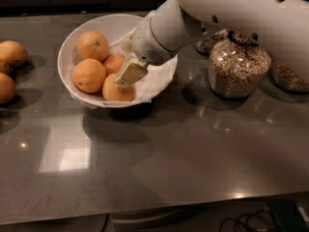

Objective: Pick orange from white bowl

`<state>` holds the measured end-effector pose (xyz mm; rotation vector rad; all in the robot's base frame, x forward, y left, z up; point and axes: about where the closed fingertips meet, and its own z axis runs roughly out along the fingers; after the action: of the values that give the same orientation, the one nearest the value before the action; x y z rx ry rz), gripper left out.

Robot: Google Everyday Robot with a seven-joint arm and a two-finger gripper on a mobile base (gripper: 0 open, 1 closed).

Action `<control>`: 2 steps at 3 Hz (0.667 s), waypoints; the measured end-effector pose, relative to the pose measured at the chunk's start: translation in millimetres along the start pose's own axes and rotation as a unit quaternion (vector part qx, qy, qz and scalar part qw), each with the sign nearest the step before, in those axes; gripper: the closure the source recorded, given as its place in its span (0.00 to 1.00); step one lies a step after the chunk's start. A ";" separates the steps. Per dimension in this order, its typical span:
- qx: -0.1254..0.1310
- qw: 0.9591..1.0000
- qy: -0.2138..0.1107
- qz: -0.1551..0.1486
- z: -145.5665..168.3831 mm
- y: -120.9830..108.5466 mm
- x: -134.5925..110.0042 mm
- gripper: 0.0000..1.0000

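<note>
The white bowl (67, 57) stands on the grey counter at the upper left, lined with crumpled white paper (157, 79). It holds several oranges: one at the back (93, 45), one at the left (88, 75), one in the middle (113, 62) and one at the front (116, 92). My gripper (127, 75) reaches down into the bowl from the right. Its tan tip rests over the front orange, between that one and the middle one. The white arm (217, 13) hides the bowl's right rim.
Loose oranges (12, 53) (6, 87) lie on the counter at the far left. Glass jars of grain (238, 66) (289, 76) stand right of the bowl, under the arm. The counter's front edge (145, 211) runs along the bottom, with cables (270, 219) below.
</note>
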<state>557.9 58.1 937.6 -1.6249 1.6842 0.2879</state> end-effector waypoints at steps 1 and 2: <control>-0.009 1.000 -0.013 0.016 9.7 7.9 5.5 0.49; -0.015 1.000 -0.016 0.020 19.2 8.9 7.3 0.47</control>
<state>557.3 66.3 916.8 -1.6009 1.6975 0.3599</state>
